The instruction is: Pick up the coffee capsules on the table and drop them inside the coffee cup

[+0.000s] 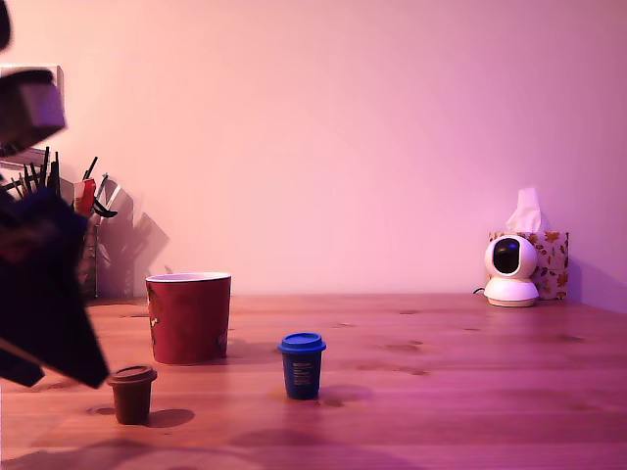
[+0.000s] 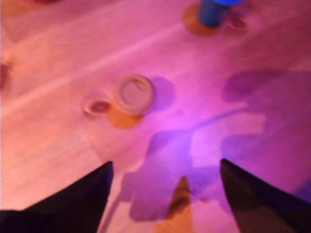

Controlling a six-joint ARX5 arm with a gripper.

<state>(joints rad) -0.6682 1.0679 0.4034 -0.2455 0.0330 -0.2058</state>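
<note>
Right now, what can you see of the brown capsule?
The brown capsule is a tiny tapered cup with a wider flat lid, matte like plastic. It stands upright on the wooden table, nearest the camera, in front of the red cup and to the exterior view's left of the blue capsule. Nothing touches it; the jaws are open, off it.

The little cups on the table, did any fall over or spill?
No. The brown capsule and blue capsule both stand upright with lids on, near the upright red cup. Nothing looks spilled on the wooden table.
</note>
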